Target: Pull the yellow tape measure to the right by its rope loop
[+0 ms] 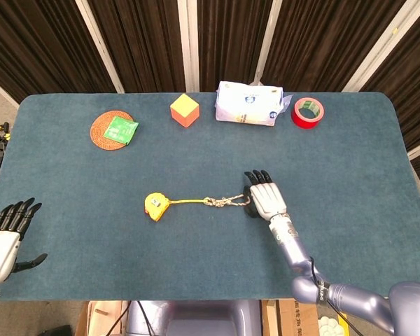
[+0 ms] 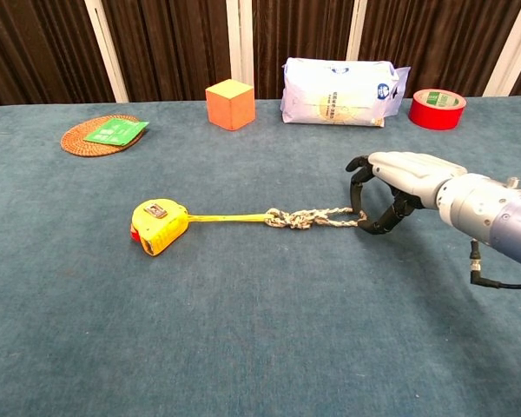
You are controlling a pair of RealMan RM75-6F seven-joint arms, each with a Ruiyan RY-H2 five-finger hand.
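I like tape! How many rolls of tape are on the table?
1: the red tape roll at the table's far right edge, right of the white packet. The yellow tape measure in the middle isn't a roll.

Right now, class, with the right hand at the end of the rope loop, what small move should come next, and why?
Probably close the right hand on the rope loop before pulling. Its fingers curl around the loop's end, but a firm grip isn't clear, and the yellow tape measure lies left of it.
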